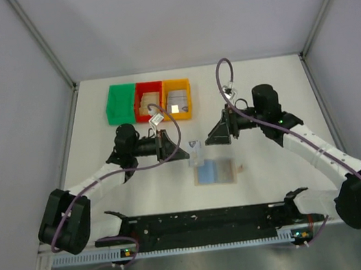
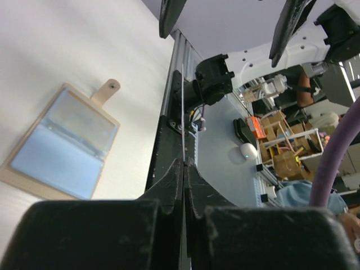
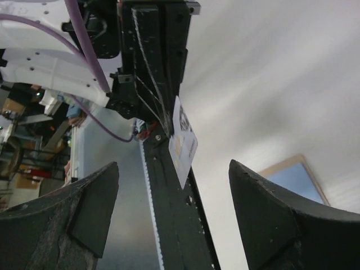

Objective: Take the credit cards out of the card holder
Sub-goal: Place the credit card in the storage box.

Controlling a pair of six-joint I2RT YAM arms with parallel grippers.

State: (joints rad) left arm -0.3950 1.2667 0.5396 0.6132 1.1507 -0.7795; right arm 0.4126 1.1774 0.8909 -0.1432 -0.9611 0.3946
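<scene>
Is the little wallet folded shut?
No, the card holder lies spread open on the table, its blue-grey inside facing up.

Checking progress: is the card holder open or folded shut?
Open: the card holder lies spread flat on the table, with both blue-grey inner panels facing up.

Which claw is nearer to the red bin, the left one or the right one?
Left. The left claw is just below the red bin in the top view; the right claw lies farther right, past the orange bin.
</scene>
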